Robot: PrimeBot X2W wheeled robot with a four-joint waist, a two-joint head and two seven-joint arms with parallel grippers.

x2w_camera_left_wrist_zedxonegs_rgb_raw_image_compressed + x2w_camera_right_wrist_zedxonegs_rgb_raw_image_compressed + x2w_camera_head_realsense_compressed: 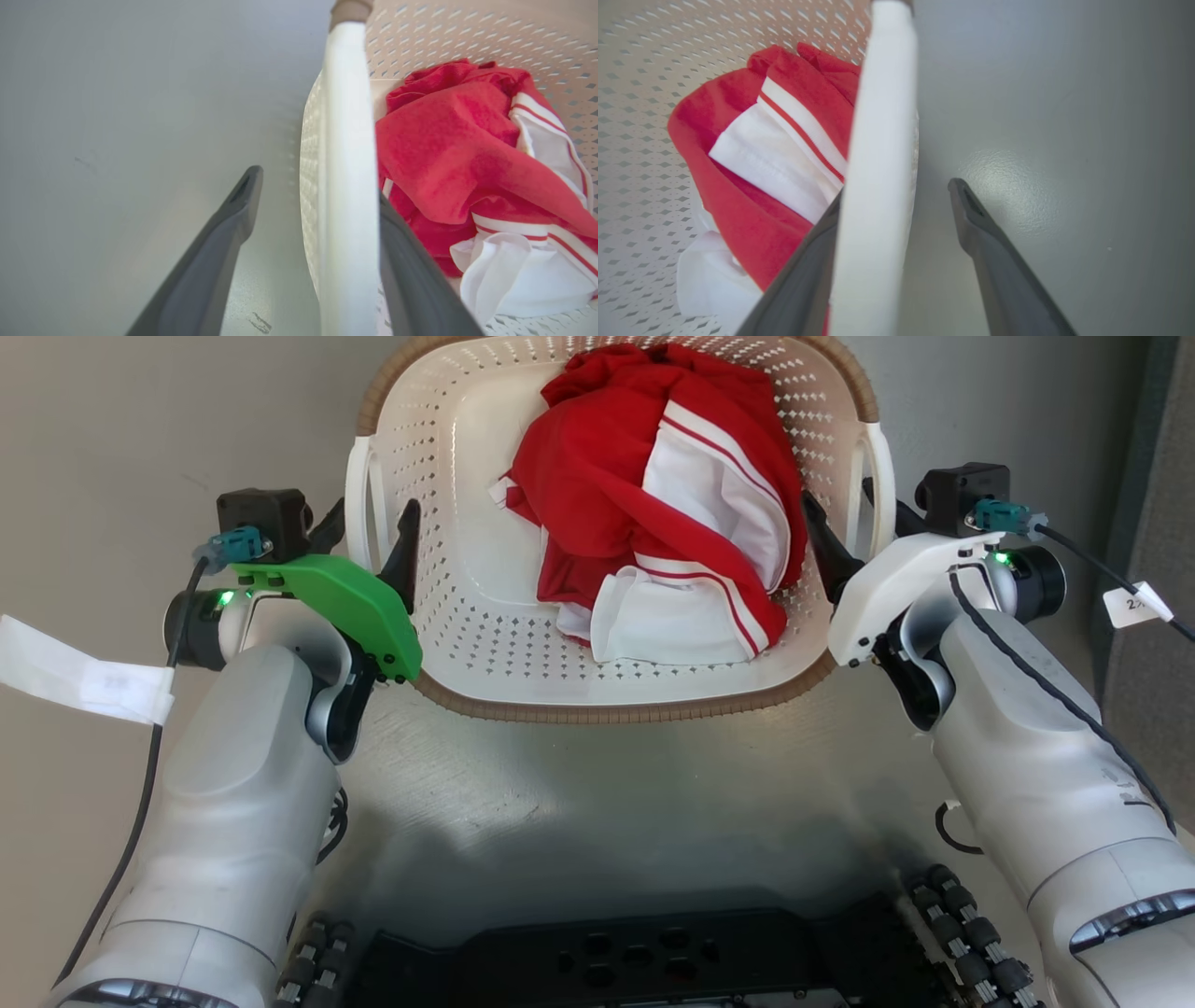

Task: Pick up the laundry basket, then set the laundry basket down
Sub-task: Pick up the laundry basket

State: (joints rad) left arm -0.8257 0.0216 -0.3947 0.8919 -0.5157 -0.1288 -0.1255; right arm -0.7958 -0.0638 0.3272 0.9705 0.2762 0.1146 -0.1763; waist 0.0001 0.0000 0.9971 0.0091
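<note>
Cream perforated laundry basket (467, 644), brown-rimmed

cream laundry basket (439, 457) with diamond perforations and a brown woven-look rim (616, 711). red garment (597, 495) with white stripes, perhaps a jersey.
</note>
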